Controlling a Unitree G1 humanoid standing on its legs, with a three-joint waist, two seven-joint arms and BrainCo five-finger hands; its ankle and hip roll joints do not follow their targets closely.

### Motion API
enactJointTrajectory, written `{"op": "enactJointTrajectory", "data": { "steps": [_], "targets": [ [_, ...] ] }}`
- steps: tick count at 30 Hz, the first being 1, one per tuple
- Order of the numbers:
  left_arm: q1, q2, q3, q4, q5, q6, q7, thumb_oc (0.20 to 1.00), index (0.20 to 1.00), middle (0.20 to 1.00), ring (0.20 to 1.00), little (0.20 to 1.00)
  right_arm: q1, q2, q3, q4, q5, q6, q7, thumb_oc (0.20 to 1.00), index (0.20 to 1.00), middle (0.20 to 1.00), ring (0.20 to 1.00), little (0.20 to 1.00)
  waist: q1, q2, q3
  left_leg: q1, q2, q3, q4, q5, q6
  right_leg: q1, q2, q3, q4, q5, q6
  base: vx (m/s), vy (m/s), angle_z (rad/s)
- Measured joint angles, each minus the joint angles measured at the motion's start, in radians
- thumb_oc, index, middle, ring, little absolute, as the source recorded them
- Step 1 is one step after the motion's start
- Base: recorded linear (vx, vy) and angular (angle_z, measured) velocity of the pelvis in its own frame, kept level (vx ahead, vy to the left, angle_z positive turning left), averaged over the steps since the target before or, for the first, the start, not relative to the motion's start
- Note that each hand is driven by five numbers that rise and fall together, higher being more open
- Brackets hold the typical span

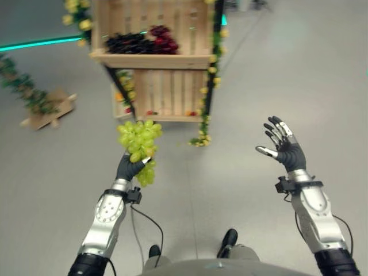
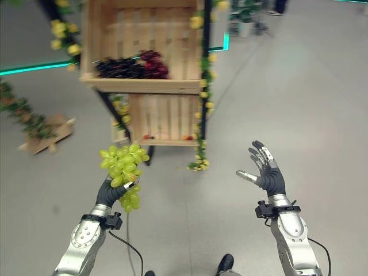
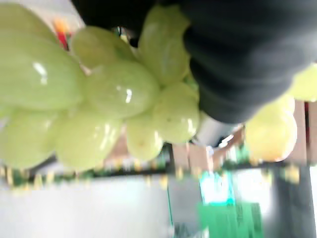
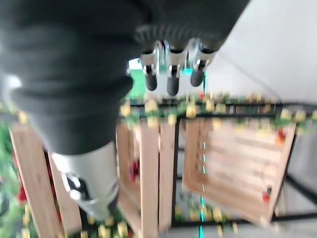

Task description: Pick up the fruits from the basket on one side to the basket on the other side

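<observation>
The left hand (image 1: 130, 167) is nearest, raised in front of the robot with its fingers clenched round a bunch of green grapes (image 1: 140, 144); the bunch stands up above the palm and spills down beside it, its long axis roughly upright, well clear of the floor (image 1: 241, 103); in the left wrist view the grapes (image 3: 114, 94) sit pressed against the dark cover. Ahead stands the wooden crate stand (image 1: 155, 57); its upper crate holds dark grapes (image 1: 141, 41), the lower crate (image 1: 167, 95) lies straight beyond the held bunch. The left hand is the nearer to it; the right hand (image 1: 283, 145) hangs apart, fingers spread and holding nothing.
</observation>
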Motion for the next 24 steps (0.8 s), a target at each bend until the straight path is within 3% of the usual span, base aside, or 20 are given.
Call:
{"op": "enactJointTrajectory", "data": {
  "steps": [4,11,12,13,15,18,20,21,24],
  "targets": [
    [0.065,0.029,0.042,0.003,-0.024,0.0,0.017,0.2,0.2,0.2,0.2,0.2,-0.02,0.048,0.006,-0.001,-0.012,-0.006,0.0,1.0,1.0,1.0,1.0,1.0,0.052,-0.05,-0.007,0.0,-0.07,0.008,0.032,-0.011,0.033,0.046,-0.072,-0.03,0.002,0.015,0.026,0.0,0.368,0.35],
    [0.072,0.036,0.045,0.006,-0.017,-0.001,0.017,0.2,0.2,0.2,0.2,0.2,-0.013,0.095,0.007,0.006,-0.027,-0.006,-0.012,1.0,1.0,1.0,1.0,1.0,0.046,-0.095,-0.007,-0.023,-0.128,0.015,0.055,-0.031,0.067,0.041,-0.122,-0.018,0.0,0.025,0.046,0.08,0.269,0.06],
    [0.07,0.039,0.045,0.009,-0.016,-0.002,0.023,0.2,0.2,0.2,0.2,0.2,-0.017,0.1,0.006,0.013,-0.032,-0.006,-0.013,1.0,1.0,1.0,1.0,1.0,0.032,-0.102,-0.009,-0.05,-0.134,0.005,0.073,-0.037,0.073,0.041,-0.125,0.016,0.006,0.019,0.054,0.18,0.27,0.56],
    [0.063,0.048,0.044,0.016,-0.016,-0.001,0.028,0.2,0.2,0.2,0.2,0.2,-0.016,0.104,0.006,0.033,-0.039,-0.005,-0.022,1.0,1.0,1.0,1.0,1.0,-0.002,-0.104,-0.012,-0.082,-0.14,-0.035,0.107,-0.047,0.077,0.041,-0.129,0.141,0.026,0.002,0.046,0.09,0.128,0.64],
    [0.062,0.06,0.047,0.02,-0.016,-0.002,0.039,0.2,0.2,0.2,0.2,0.2,0.003,0.106,0.006,0.05,-0.047,-0.003,-0.023,1.0,1.0,1.0,1.0,1.0,-0.016,-0.117,-0.018,-0.078,-0.138,-0.05,0.108,-0.038,0.077,0.014,-0.125,0.251,0.061,0.0,0.041,0.12,0.121,0.32],
    [0.058,0.067,0.046,0.041,-0.015,0.0,0.056,0.2,0.2,0.2,0.2,0.2,0.012,0.103,0.006,0.054,-0.049,-0.002,-0.024,1.0,1.0,1.0,1.0,1.0,-0.026,-0.118,-0.018,-0.067,-0.129,-0.063,0.101,-0.028,0.078,0.005,-0.116,0.29,0.092,-0.005,0.046,0.06,-0.007,0.06],
    [0.041,0.073,0.045,0.051,0.011,0.0,0.062,0.2,0.2,0.2,0.2,0.2,0.01,0.107,0.009,0.082,-0.061,-0.002,-0.025,1.0,1.0,1.0,1.0,1.0,-0.025,-0.139,-0.031,-0.075,-0.131,-0.081,0.096,-0.019,0.065,0.057,-0.074,0.311,0.0,-0.044,0.091,0.07,-0.054,0.21],
    [0.035,0.071,0.043,0.055,0.023,0.001,0.064,0.2,0.2,0.2,0.2,0.2,0.009,0.107,0.009,0.1,-0.067,0.0,-0.026,1.0,1.0,1.0,1.0,1.0,-0.023,-0.15,-0.039,-0.078,-0.135,-0.081,0.094,-0.016,0.06,0.074,-0.069,0.31,-0.033,-0.057,0.093,0.1,-0.074,0.29],
    [0.054,0.043,0.034,0.054,0.024,0.003,0.062,0.2,0.2,0.2,0.2,0.2,0.012,0.105,0.006,0.13,-0.068,0.007,-0.028,1.0,1.0,1.0,1.0,1.0,-0.025,-0.128,-0.041,-0.075,-0.111,-0.113,0.056,0.017,0.039,0.103,-0.031,0.313,-0.076,-0.063,0.087,0.09,-0.084,0.27]
  ]
}}
